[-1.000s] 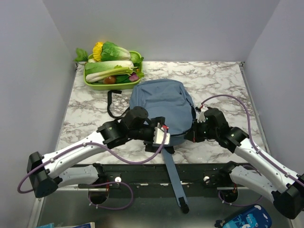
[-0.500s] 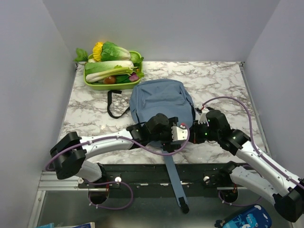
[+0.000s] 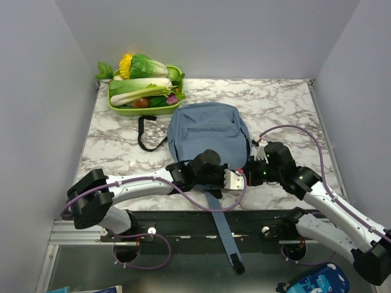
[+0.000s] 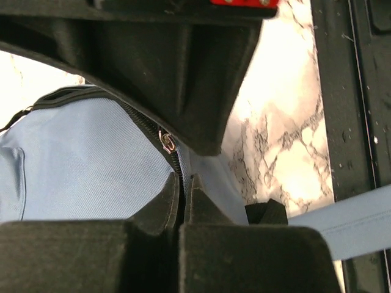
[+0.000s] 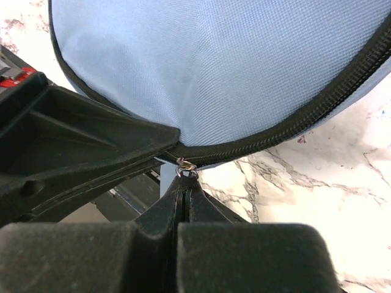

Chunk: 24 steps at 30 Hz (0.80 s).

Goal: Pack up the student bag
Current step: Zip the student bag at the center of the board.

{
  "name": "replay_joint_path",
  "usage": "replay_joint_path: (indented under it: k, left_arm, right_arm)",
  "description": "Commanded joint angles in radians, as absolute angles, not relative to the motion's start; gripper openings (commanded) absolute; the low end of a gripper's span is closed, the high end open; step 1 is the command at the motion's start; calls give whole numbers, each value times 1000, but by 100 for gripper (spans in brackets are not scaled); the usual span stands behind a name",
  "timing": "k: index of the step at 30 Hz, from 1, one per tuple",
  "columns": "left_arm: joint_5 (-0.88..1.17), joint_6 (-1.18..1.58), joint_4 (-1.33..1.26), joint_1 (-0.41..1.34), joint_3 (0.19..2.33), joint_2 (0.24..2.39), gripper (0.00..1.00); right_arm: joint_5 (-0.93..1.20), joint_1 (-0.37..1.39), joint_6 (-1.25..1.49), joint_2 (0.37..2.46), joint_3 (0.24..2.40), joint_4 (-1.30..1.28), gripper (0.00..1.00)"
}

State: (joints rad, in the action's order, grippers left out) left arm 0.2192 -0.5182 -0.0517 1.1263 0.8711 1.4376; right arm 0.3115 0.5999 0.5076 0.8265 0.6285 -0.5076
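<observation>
The student bag point(image 3: 208, 129) is a dusty-blue backpack lying flat in the middle of the marble table point(image 3: 287, 104). Both grippers meet at its near right corner. My left gripper point(image 4: 182, 182) is shut, and the bag's black zipper seam point(image 4: 146, 125) runs in between its fingertips. A silver zipper pull point(image 4: 166, 144) sits just above those tips. My right gripper point(image 5: 186, 183) is shut on the small metal zipper pull point(image 5: 186, 166) at the end of the closed zipper point(image 5: 293, 125). In the top view the left gripper point(image 3: 240, 178) and the right gripper point(image 3: 249, 173) nearly touch.
A green tray of vegetables point(image 3: 145, 91) stands at the back left. A black strap loop point(image 3: 145, 137) lies left of the bag. A blue strap point(image 3: 225, 235) hangs over the front edge. Below the table at the right lies a dark-blue printed pouch point(image 3: 314, 282).
My left arm swung right along the bag's front edge to the near right corner, and its jaws went from open to shut. The right arm barely moved.
</observation>
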Motion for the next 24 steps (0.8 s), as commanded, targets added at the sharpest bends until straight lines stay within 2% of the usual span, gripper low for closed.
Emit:
replay_joint_path:
  k: [1,10,15,24]
  left_arm:
    - [331,-656,148,1132,859,1384,0]
    - [364,-798,428,1134,779,1252,0]
    - [359,-828,494,1132,732,1180,0]
    - [380,-868,545,1131,710,1129,0]
  right_arm:
    - [241,594,488,844,695,-546,0]
    - [135,491,374,951,781,-638,0]
    - [117,434,325,1002,819,-644,0]
    - [9,390,282,1210,946,-574,1]
